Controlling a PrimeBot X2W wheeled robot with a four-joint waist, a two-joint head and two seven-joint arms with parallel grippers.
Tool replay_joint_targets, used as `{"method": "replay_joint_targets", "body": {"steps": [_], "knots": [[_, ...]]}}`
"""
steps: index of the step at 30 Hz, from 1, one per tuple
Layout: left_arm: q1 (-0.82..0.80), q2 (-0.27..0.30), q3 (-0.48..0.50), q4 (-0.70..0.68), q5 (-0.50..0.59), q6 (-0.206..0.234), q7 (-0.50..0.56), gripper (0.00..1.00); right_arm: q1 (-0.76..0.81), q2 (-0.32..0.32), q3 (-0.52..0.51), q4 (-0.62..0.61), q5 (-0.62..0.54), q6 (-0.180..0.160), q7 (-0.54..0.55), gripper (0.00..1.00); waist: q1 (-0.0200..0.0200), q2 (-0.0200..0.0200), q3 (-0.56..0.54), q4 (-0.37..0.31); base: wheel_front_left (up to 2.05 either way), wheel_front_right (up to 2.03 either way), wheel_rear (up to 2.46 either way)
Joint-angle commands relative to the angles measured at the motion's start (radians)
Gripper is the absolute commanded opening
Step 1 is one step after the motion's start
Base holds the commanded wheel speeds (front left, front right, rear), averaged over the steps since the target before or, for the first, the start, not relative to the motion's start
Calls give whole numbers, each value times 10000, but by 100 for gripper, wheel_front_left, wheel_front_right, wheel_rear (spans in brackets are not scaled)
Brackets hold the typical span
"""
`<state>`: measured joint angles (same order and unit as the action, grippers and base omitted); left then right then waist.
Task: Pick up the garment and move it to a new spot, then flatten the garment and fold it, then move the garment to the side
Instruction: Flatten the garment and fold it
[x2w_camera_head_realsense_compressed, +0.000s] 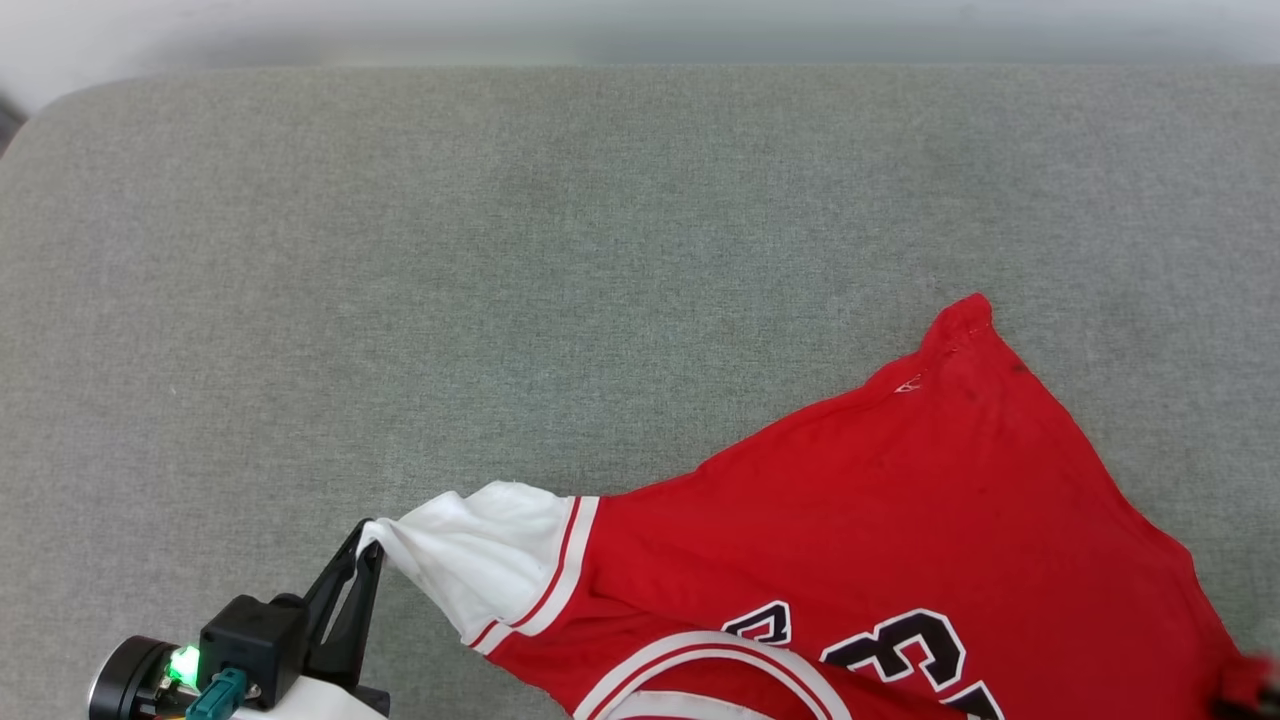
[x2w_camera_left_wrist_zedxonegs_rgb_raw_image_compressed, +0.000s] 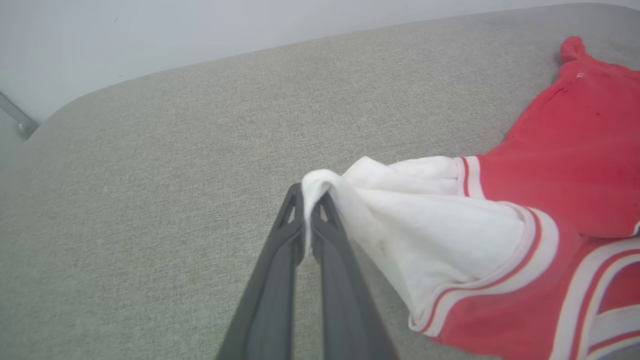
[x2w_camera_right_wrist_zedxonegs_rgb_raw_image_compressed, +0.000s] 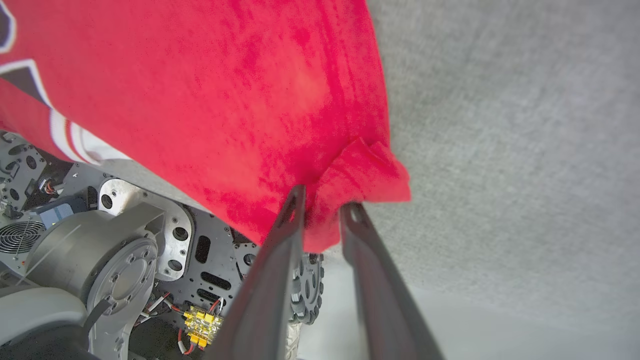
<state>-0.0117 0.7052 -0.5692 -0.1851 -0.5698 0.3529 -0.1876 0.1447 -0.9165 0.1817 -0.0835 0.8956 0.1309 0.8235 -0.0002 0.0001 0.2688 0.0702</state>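
Note:
The garment (x2w_camera_head_realsense_compressed: 900, 500), red with a white sleeve and black lettering, lies spread over the right front of the grey padded surface (x2w_camera_head_realsense_compressed: 500, 250). At the lower left, my left gripper (x2w_camera_head_realsense_compressed: 368, 532) is shut on the tip of the white sleeve (x2w_camera_head_realsense_compressed: 480, 560) and pulls it taut. The left wrist view shows that gripper (x2w_camera_left_wrist_zedxonegs_rgb_raw_image_compressed: 312, 192) pinching the sleeve (x2w_camera_left_wrist_zedxonegs_rgb_raw_image_compressed: 430, 225) well above the surface. In the right wrist view my right gripper (x2w_camera_right_wrist_zedxonegs_rgb_raw_image_compressed: 326, 200) has its fingers parted, with a folded red corner of the garment (x2w_camera_right_wrist_zedxonegs_rgb_raw_image_compressed: 360, 175) still lying between the tips.
The padded surface (x2w_camera_left_wrist_zedxonegs_rgb_raw_image_compressed: 175, 175) stretches wide to the left and back, ending at a pale wall (x2w_camera_head_realsense_compressed: 600, 30). In the right wrist view the garment's front edge hangs over my own base and wheels (x2w_camera_right_wrist_zedxonegs_rgb_raw_image_compressed: 125, 260).

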Motion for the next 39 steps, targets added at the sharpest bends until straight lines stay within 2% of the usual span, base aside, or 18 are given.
{"method": "replay_joint_targets", "body": {"steps": [1,9,13,18,25,33,39], "knots": [[78,19,47,-48,-31,59,6,0,-300,52,-206,-214,-30,-4,-91,100,2,-1,-51,-35,0,0,0],[-117,4,-52,-234,71,66,80,0,-2094,84,-1628,-1694,-319,-4,-101,100,2,-1,53,120,0,0,0],[-318,-86,-120,-267,144,18,81,0,-3338,-124,-1385,-2185,-588,-4,427,100,2,-1,348,296,0,0,0],[-667,-231,-222,-183,223,-105,61,0,-5269,-95,36,-1965,-1056,-4,1630,100,2,-1,727,500,0,0,0],[-1177,-475,-393,14,369,-318,5,0,-8133,863,2348,-179,-1577,-4,2863,100,2,-1,1281,817,0,0,0],[-1710,-751,-526,246,489,-509,-89,0,-10116,1659,4338,2066,-1996,-4,2547,100,2,-1,1879,1208,0,0,0],[-1860,-892,-554,438,454,-574,-182,0,-10444,1626,5697,3195,-1787,-5,2097,100,2,-1,2113,1330,0,0,0]]}}
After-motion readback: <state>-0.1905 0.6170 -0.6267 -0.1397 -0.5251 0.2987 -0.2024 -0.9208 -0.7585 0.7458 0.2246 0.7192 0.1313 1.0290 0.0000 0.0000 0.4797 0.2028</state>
